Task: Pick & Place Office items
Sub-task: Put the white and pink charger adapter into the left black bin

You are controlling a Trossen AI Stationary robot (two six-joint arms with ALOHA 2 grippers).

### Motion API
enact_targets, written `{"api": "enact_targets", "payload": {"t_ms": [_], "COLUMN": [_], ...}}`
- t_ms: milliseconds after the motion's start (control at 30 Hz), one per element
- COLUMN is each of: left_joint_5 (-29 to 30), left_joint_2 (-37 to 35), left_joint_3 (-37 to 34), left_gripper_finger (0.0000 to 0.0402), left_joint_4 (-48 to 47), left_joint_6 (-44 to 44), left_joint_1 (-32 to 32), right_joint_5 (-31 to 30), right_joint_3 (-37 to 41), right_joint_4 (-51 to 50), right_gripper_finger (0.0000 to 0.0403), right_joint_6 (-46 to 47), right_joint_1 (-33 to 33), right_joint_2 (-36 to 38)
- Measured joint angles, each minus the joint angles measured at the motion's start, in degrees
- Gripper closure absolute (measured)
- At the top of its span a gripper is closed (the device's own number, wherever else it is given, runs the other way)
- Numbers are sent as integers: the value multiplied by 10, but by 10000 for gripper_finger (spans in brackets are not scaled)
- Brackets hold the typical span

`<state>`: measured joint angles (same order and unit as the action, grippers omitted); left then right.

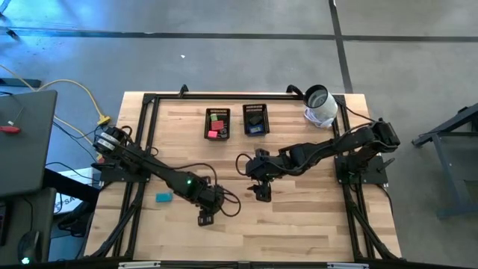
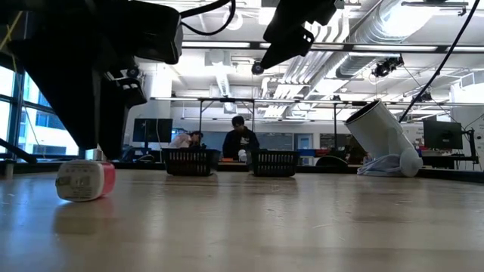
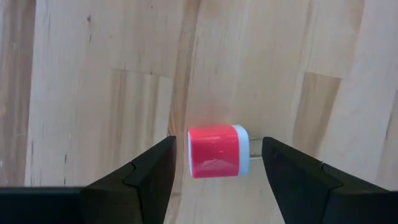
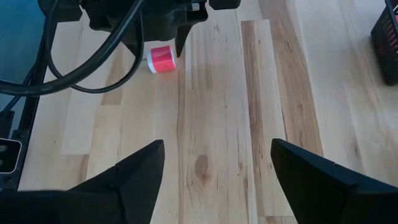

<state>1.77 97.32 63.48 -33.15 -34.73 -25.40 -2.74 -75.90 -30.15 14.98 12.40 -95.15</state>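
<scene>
**Straddling the red block**

My left tool (image 3: pixel 214 180) hangs partly open, holding nothing, around the small red-and-white blocky piece (image 3: pixel 217 152) on the wooden counter (image 3: pixel 93 93). Descending off-centre could nudge it aside. My right tool (image 4: pixel 214 180) waits nearby, open, empty.

Bright and even from above on the table (image 1: pixel 299 217). Soft, faint shadows only. Glare from ceiling lights (image 2: pixel 227 45) in the low view. Dark, backlit arm (image 2: pixel 83 68) there. Blurry close fingers (image 3: pixel 134 186) in wrist views.
</scene>
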Motion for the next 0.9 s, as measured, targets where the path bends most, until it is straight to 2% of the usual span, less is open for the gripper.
{"api": "enact_targets", "payload": {"t_ms": [200, 533, 900], "left_joint_5": [-21, -18, -21], "left_joint_2": [0, 0, 0], "left_joint_3": [0, 0, 0], "left_gripper_finger": [164, 120, 114], "left_joint_4": [0, 0, 0], "left_joint_6": [0, 0, -11], "left_joint_1": [0, 0, 0], "right_joint_5": [1, 2, 3], "right_joint_3": [0, 0, 0], "right_joint_4": [0, 0, 0], "right_gripper_finger": [121, 121, 121], "right_joint_6": [0, 0, 0], "right_joint_1": [0, 0, 2], "right_joint_2": [0, 0, 0]}}
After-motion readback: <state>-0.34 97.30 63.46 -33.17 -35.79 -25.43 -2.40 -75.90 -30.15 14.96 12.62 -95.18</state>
